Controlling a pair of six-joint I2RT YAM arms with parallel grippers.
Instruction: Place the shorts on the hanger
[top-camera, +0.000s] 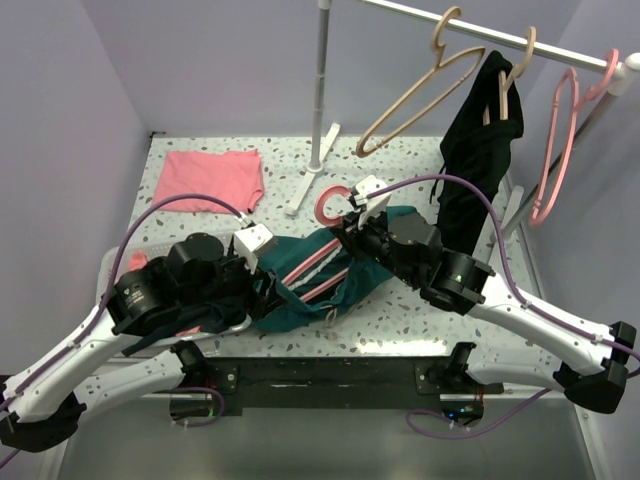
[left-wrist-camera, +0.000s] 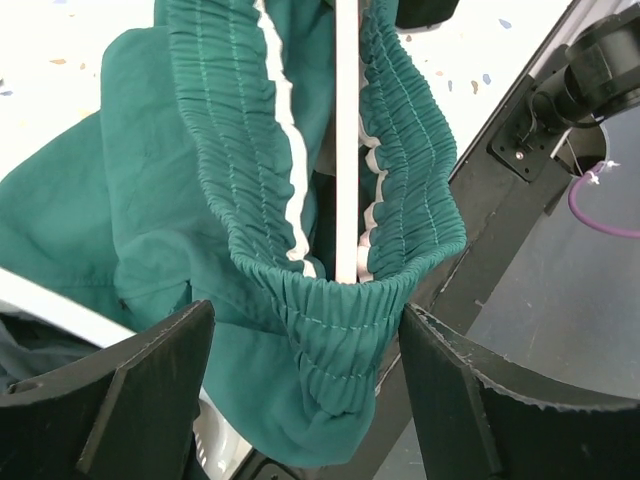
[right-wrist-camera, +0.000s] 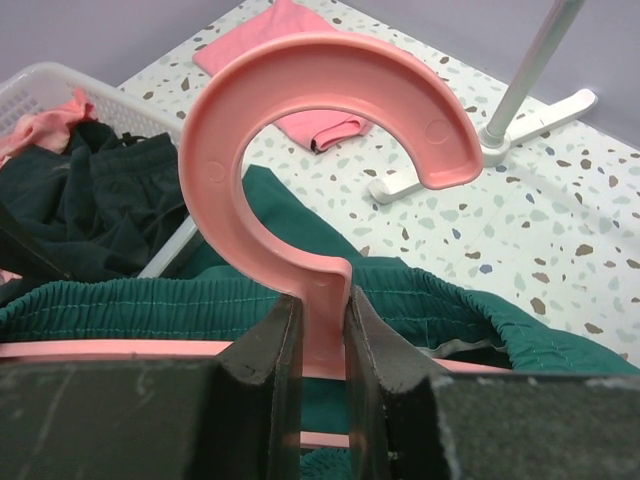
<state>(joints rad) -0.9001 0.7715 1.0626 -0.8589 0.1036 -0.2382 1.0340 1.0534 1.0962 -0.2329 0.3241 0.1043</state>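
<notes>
The dark teal-green shorts hang bunched above the table between the two arms, with the salmon-pink hanger threaded into their waistband. My right gripper is shut on the neck of the hanger, just below its curved hook. In the left wrist view the elastic waistband of the shorts loops around a pale hanger bar. My left gripper is open; the waistband end hangs between its fingers, apart from both. In the top view the left gripper sits at the shorts' left end.
A flat pink cloth lies at the back left. A white basket of dark clothes stands at the left. The rack pole and its foot stand behind the shorts. Tan hangers, a black garment and another pink hanger hang from the rail.
</notes>
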